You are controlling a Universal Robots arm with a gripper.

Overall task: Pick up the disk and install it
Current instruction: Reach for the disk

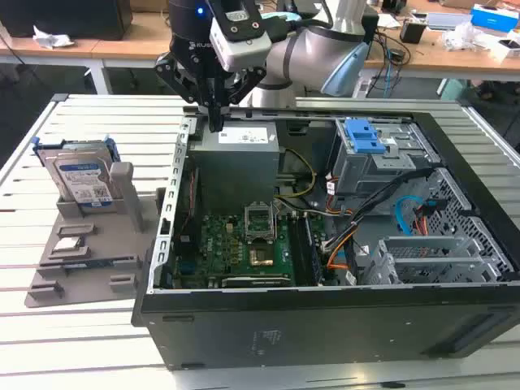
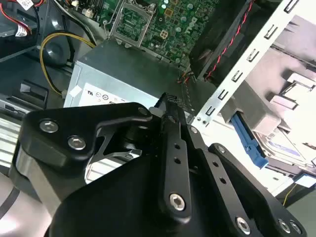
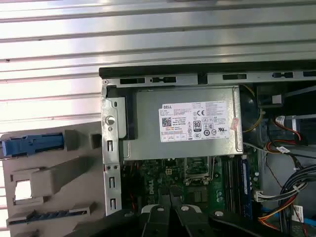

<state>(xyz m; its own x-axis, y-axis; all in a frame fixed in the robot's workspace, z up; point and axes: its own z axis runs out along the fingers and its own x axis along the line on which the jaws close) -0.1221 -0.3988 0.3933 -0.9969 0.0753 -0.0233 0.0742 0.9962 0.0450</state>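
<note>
The open computer case [image 1: 325,325] is sitting on the slatted counter [image 1: 81,122]. Inside it, one big grey box [image 1: 240,158] with a white sticker is lying just under the jaws. One green board [image 1: 244,244] is lying lower in the case, farther from the jaws. One blue latch [image 1: 363,138] on a grey cage is sitting across the case from the jaws, toward the exterior view's right. Yellow, orange and blue wires [image 1: 341,244] are running between the board and the cage.

The jaws are pointing down over the corner of the case, close to the edge of the grey box. They are pressed together and are pinching nothing.

The disk [image 1: 81,179] is standing on its edge in one grey holder [image 1: 81,260] on the counter. It is outside the case, well apart from the jaws, toward the exterior view's left. Its blue frame is showing along its sides. The case wall [image 1: 175,203] is standing between the jaws and the disk.

One disk, one holder, one case and one arm [image 1: 309,49] are showing here.
</note>
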